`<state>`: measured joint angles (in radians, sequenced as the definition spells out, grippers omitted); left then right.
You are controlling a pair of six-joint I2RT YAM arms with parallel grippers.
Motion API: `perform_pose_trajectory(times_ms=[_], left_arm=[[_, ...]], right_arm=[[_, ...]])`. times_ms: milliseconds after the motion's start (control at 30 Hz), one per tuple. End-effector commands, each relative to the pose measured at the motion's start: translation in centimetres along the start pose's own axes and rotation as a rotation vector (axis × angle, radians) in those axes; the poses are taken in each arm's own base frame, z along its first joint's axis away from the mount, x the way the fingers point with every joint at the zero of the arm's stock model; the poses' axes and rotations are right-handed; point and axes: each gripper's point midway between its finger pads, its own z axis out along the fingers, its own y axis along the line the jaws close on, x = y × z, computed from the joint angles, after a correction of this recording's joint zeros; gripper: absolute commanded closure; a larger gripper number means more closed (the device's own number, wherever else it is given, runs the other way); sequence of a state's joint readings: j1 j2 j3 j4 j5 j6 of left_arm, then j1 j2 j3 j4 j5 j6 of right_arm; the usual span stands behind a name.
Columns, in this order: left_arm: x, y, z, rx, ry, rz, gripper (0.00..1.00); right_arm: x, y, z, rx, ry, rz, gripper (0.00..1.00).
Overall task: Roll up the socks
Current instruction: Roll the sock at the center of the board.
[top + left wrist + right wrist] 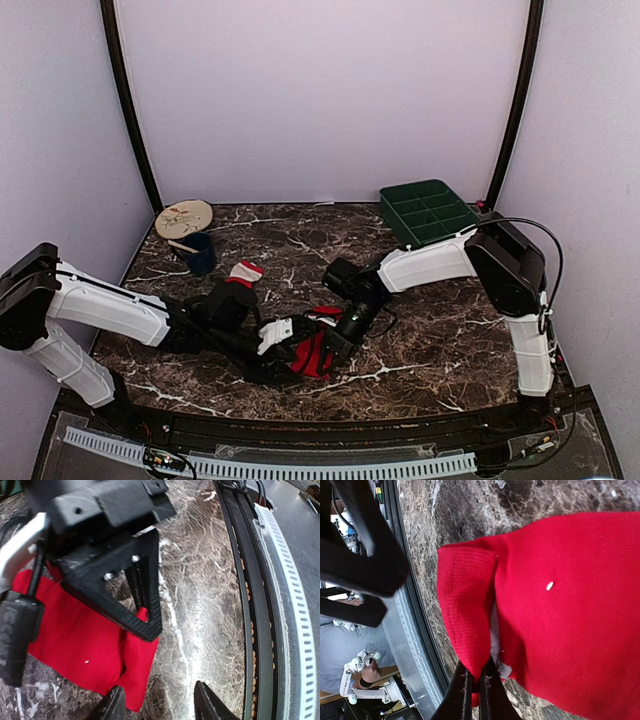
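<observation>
Currently the right gripper (476, 682) pinches a fold of the plain red sock (560, 620), which lies by the table's (200, 580) near edge (roughly centre). The left gripper (160, 702) hovers spread at the sock's corner. The cuffed sock (245, 272) lies farther left.

A dark marble table (430, 350) with white veins fills the enclosure. A green compartment tray (428, 211) sits at its far right corner. At the far left lies a round tan disc (184, 218), and just beside it stands a dark blue cup (199, 253). A white slotted strip (300, 466) runs along the near edge.
</observation>
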<state>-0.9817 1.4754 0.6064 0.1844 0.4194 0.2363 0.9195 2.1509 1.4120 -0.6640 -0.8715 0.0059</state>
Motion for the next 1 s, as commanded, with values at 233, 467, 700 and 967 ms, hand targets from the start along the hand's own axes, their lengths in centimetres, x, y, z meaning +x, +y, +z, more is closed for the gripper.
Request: perform_pose_trajectory(times_ms=[233,467,700,967], left_arm=[[0.6,0.4,1.9,-0.030,0.077,0.129,0.57],[0.6,1.3,2.6,-0.057,0.101,0.158,0.56],[0.8,1.5,2.9,-0.062,0.120,0.172,0.57],[1.7,1.3,3.3,-0.032,0.167,0.186,0.65]], right_arm=[[0.2,-0.2,0.0,-0.028,0.011,0.031,1.00],[0.4,-0.2,0.0,-0.032,0.014,0.030,1.00],[0.4,0.0,0.0,-0.038,0.017,0.028,1.00],[0.4,0.1,-0.1,-0.041,0.017,0.026,1.00]])
